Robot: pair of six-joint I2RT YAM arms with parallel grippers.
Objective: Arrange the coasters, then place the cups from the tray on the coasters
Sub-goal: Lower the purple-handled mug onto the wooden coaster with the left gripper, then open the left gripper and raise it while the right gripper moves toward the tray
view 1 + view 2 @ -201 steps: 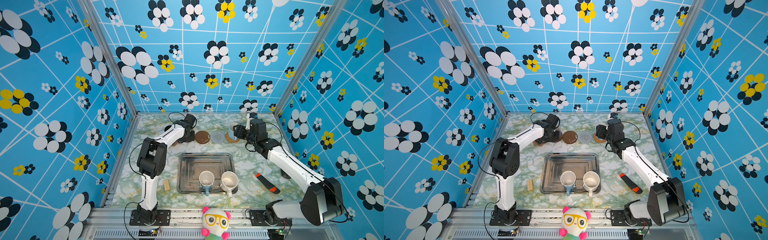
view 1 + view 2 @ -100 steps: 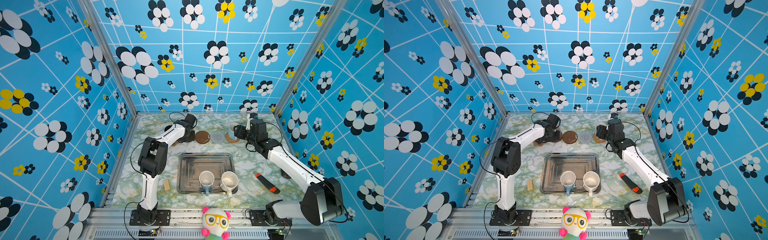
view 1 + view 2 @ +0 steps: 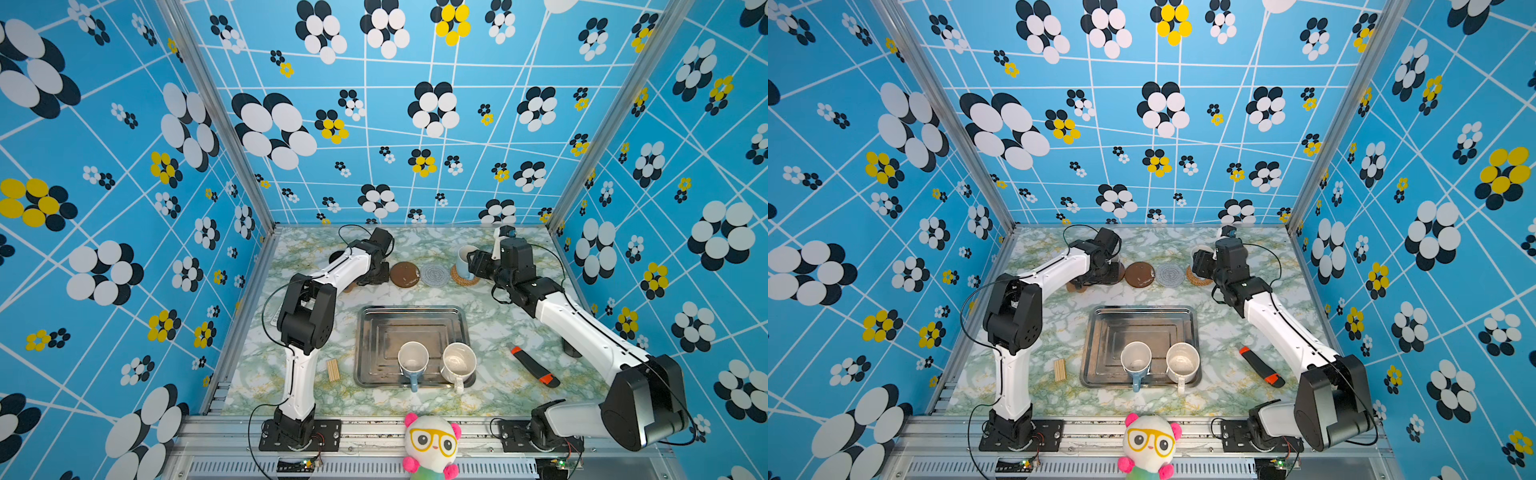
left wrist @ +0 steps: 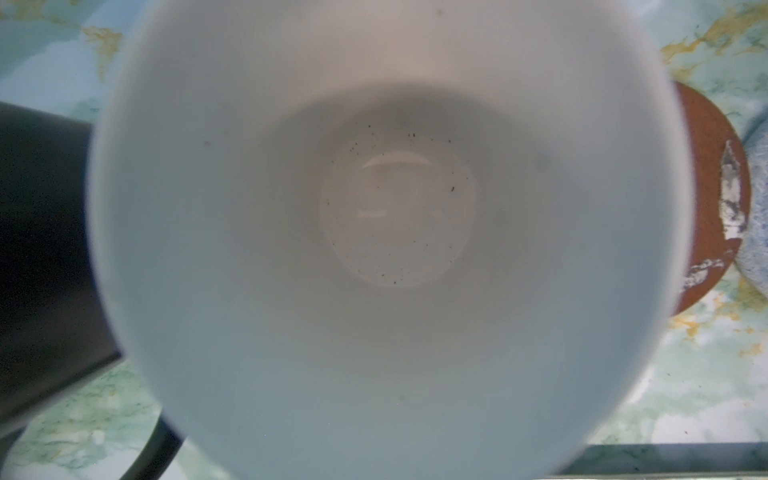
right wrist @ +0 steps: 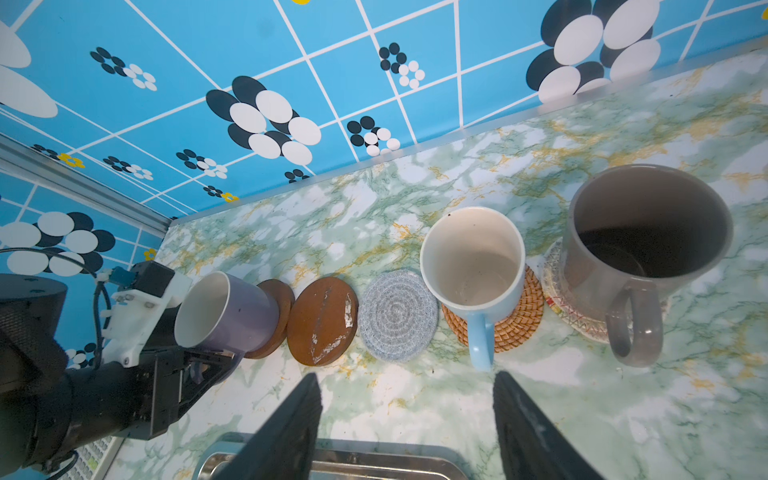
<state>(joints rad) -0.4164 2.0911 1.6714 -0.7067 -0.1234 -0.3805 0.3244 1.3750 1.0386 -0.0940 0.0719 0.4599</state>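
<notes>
Tabletop (image 3: 490, 328) is green marble, and along its far edge I read a row from the left. A black mug (image 4: 41, 249) stands at the left end, just beside the lavender mug (image 5: 232, 311). My left gripper (image 5: 208, 363) is clamped on that lavender mug's handle, jaws squeezed together on it. The mug is over a dark brown coaster (image 5: 277, 297) that peeks out behind it; I cannot tell whether its base is fully down. Next is a second brown coaster (image 5: 322, 322), bare and scuffed white, close against a grey-blue woven coaster (image 5: 398, 316), also bare. After that, a rattan coaster (image 5: 521, 322) carries an upright light blue mug (image 5: 471, 257), its handle pointing toward my right gripper (image 5: 405, 378). Those jaws stand apart with nothing between them, and the handle's end is just short of the fingertips. At the right end a grey mug (image 5: 648, 249) stands upright on a pale woven coaster (image 5: 590, 330).

Nearer me, a bundle of wooden sticks (image 3: 332, 370) lies left of the steel tray (image 3: 399, 328). The tray sits mid-table between the two arms, well apart from the row. Two mugs stand along its near edge, a second blue mug (image 3: 412, 357) on the left and a white mug (image 3: 458, 361) on the right, both handles toward me. A black and orange cutter (image 3: 534, 365) lies right of the tray.
</notes>
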